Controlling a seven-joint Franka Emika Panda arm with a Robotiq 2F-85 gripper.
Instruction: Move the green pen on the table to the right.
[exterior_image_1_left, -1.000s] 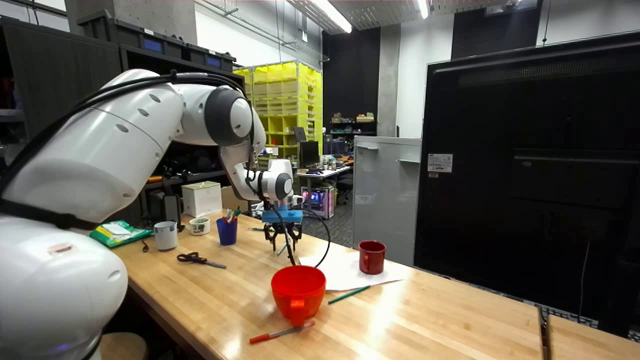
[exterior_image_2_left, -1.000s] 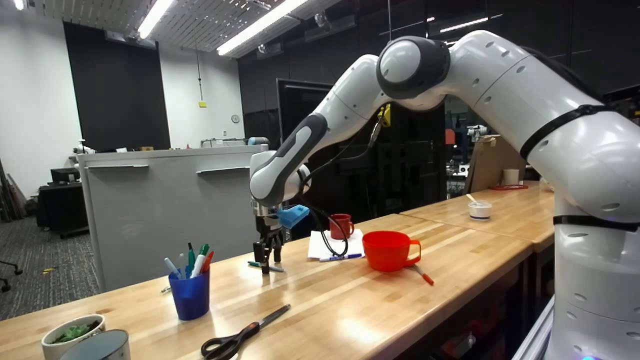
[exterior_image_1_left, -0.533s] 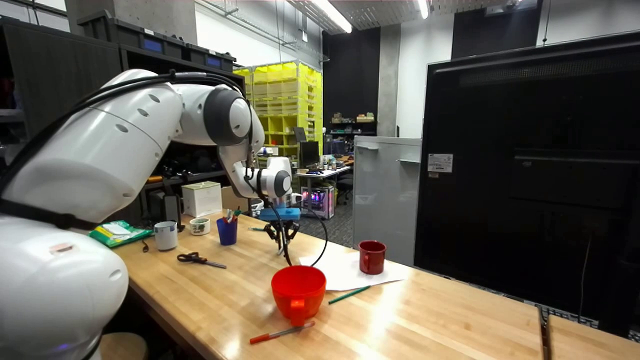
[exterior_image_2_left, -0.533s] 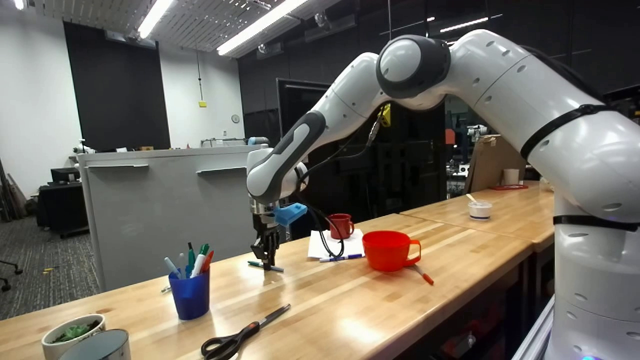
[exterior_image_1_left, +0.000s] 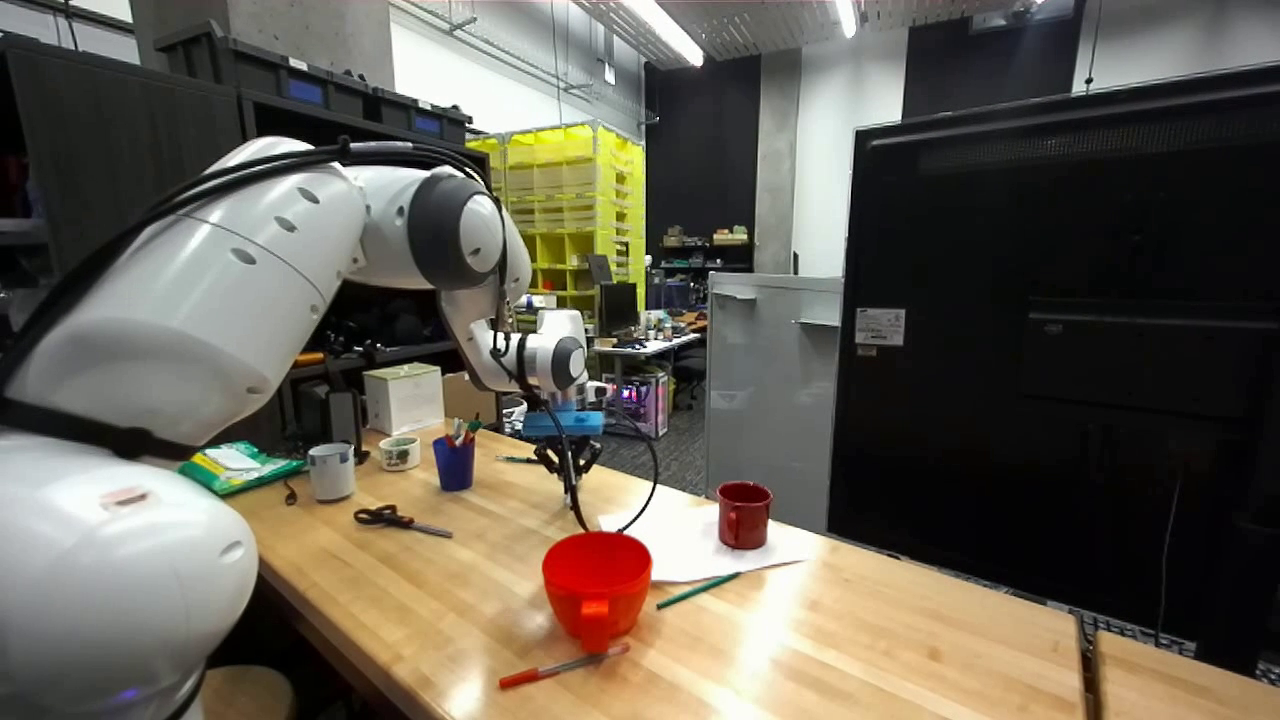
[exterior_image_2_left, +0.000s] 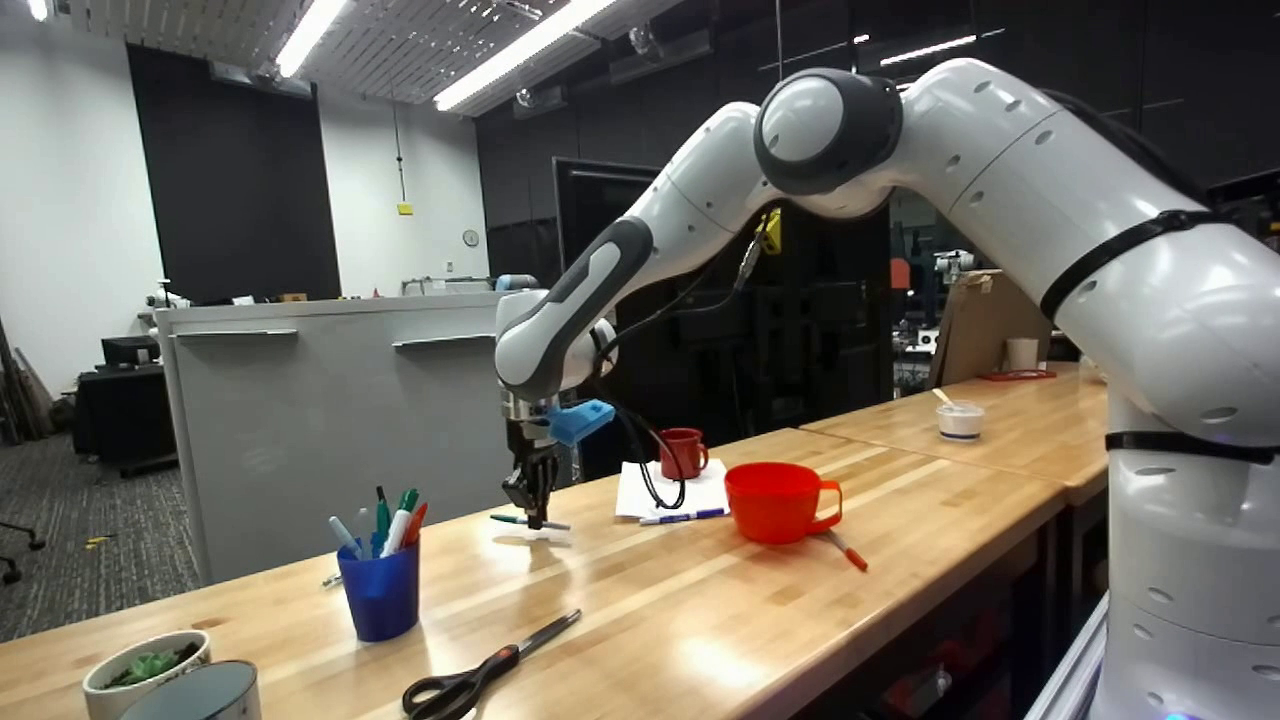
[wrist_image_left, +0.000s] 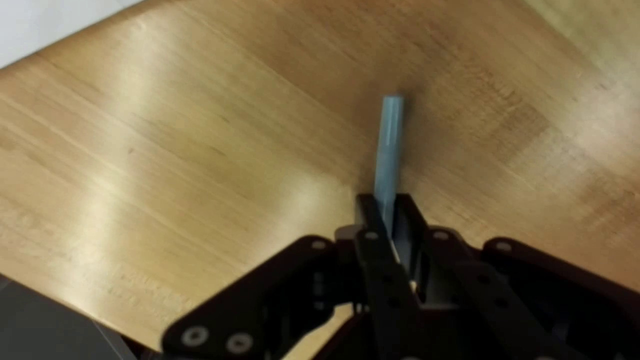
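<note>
Wrist view: gripper (wrist_image_left: 385, 201) is clamped on the green pen (wrist_image_left: 389, 150), gripping a plain grey-blue barrel; no green shows from here. Reads as hard, straight and light: I'd treat it as stiff, smooth, not fragile, but likely to swivel if it knocks anything, since only 1 short stretch is held. Table (wrist_image_left: 225, 165) is soft in focus, so I can't judge height here. In an exterior view the pen sits well left of the red bowl (exterior_image_2_left: 775, 510), teal-green end pointing away from the bowl, grey end toward it; that green end plus the grip is why I take it as the task's pen. Hold is about mid-length, which I'd keep: balanced, little droop. A shadow shows apart beneath, so probably just off the table. Same view has a blue pen (exterior_image_2_left: 682, 516) just left of the bowl and a white tub (exterior_image_2_left: 960, 424) well right of it. In an exterior view a 2nd green pen (exterior_image_1_left: 698, 590) lies just right of the bowl, green end to end; task sentence could fit it too. There the gripper hangs beyond the bowl, its pen too small to read, and the blue pen isn't visible.
</note>
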